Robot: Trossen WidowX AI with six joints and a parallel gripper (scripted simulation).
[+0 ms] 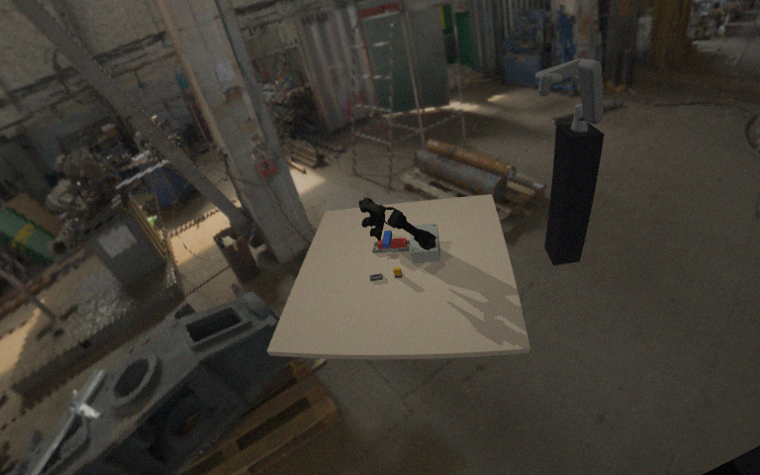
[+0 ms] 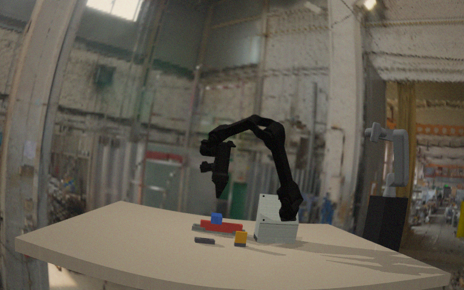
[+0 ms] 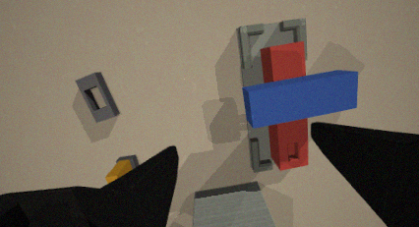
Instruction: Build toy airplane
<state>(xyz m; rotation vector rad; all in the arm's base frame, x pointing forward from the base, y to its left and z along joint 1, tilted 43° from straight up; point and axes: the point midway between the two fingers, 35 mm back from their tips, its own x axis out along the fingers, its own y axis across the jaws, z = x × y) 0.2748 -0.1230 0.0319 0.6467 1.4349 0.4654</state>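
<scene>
The red fuselage point(image 1: 396, 242) point(image 2: 223, 226) point(image 3: 282, 60) lies in the grey cradle jig point(image 1: 378, 249) point(image 2: 196, 228) point(image 3: 245, 40). The blue wing point(image 1: 386, 237) point(image 2: 216, 218) point(image 3: 300, 96) sits across its top. The fuselage's tail socket point(image 3: 293, 151) shows empty in the wrist view. The orange tail fin point(image 1: 397, 271) point(image 2: 240, 238) point(image 3: 115, 172) stands on the table in front of the jig. My gripper point(image 1: 372, 228) point(image 2: 219, 193) point(image 3: 244, 141) is open and empty, pointing down well above the jig.
A small dark grey block with a slot point(image 1: 376, 276) point(image 2: 204, 240) point(image 3: 109, 106) lies on the table left of the tail fin. The arm's grey base box point(image 1: 426, 249) point(image 2: 275, 226) point(image 3: 231, 207) stands right beside the jig. A grey robot arm on a black pedestal stands off the table.
</scene>
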